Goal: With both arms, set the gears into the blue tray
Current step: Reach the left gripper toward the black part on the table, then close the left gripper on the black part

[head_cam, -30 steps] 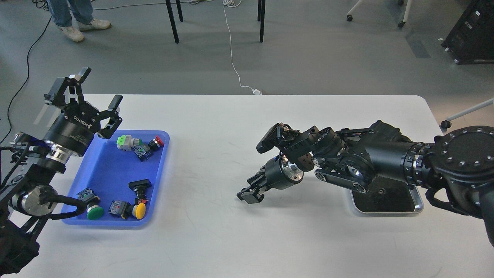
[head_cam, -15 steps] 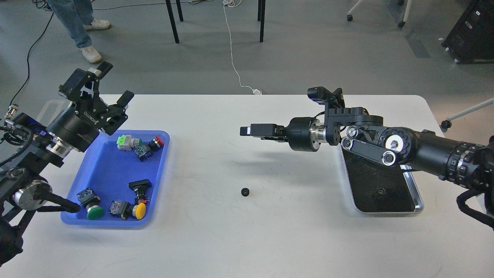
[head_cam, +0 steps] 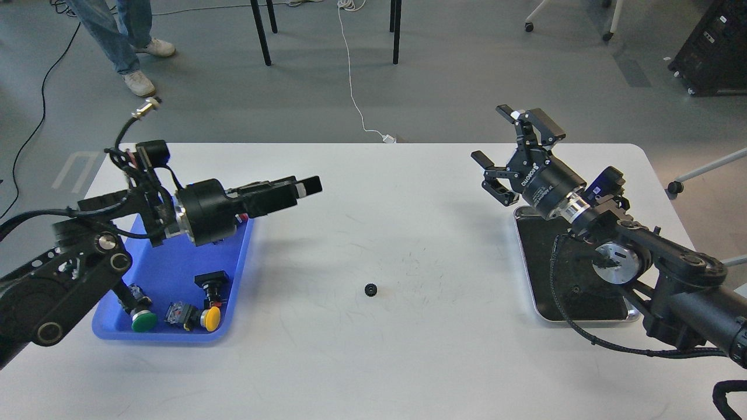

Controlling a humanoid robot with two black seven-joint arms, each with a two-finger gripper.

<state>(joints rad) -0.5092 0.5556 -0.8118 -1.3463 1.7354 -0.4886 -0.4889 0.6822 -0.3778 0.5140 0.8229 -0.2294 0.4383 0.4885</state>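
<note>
One small black gear [head_cam: 371,289] lies alone on the white table, near its middle. The blue tray [head_cam: 166,265] sits at the left with several push-button switches in it. My left gripper [head_cam: 303,188] reaches rightwards over the tray's far right corner, above the table and well short of the gear. It is seen side-on, so its fingers overlap. My right gripper [head_cam: 512,141] is open and empty, raised over the far end of the metal tray, pointing up and left. A small dark speck [head_cam: 576,289] inside that tray may be another gear.
A silver-rimmed metal tray [head_cam: 583,319] with a black inside lies at the right under my right arm. Green- and yellow-capped switches [head_cam: 143,320] lie at the blue tray's near end. A person's legs [head_cam: 131,35] and chair legs stand beyond the table's far edge.
My right arm left the gear on the table, then drew back right over the metal tray with its gripper open. My left arm swung down and rightwards across the blue tray.
</note>
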